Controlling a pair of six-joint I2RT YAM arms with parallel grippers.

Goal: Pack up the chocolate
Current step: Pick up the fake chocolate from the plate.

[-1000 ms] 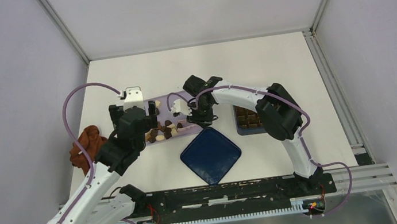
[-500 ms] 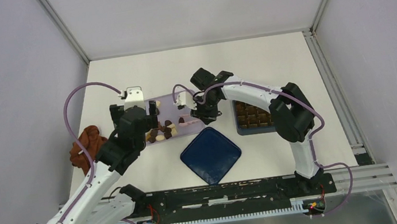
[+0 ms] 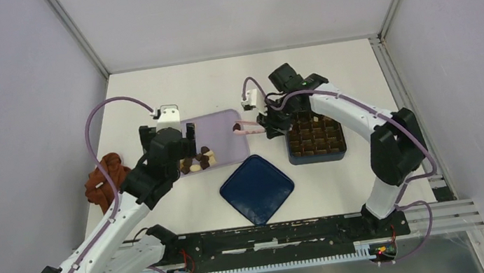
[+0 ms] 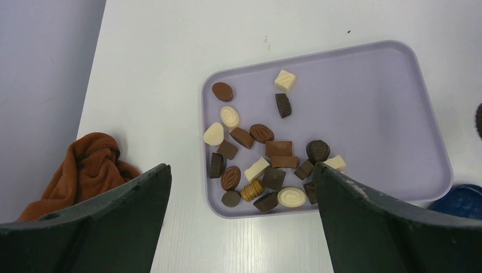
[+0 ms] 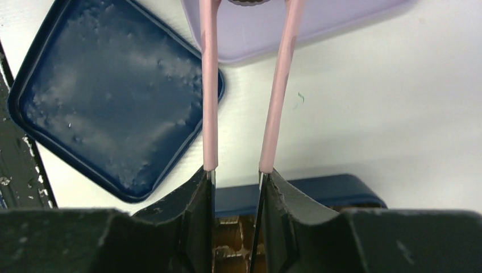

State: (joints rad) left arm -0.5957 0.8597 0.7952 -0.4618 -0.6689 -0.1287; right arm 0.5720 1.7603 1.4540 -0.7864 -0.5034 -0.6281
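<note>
Several chocolate pieces [image 4: 267, 165], dark, mid brown and cream, lie in the near left part of a lilac tray [image 4: 375, 114], also in the top view [image 3: 225, 138]. My left gripper [image 4: 240, 170] hovers open and empty above the tray's near edge [image 3: 180, 144]. My right gripper [image 5: 236, 176] is shut on pink tongs [image 5: 208, 85], between tray and box [image 3: 268, 122]. The tong tips pinch one dark chocolate [image 5: 247, 1] over the tray's right edge [image 3: 237, 128]. A dark blue box [image 3: 315, 137] with a brown grid insert sits right of the tray.
The box's dark blue lid [image 3: 257, 189] lies on the table in front of the tray, also in the right wrist view [image 5: 108, 102]. A reddish-brown cloth [image 3: 103, 179] lies left of the tray [image 4: 85, 165]. Walls enclose the table on three sides.
My right arm has swung right and back from the middle of the tray toward the box, carrying the tongs with a dark chocolate. My left gripper has shifted slightly.
</note>
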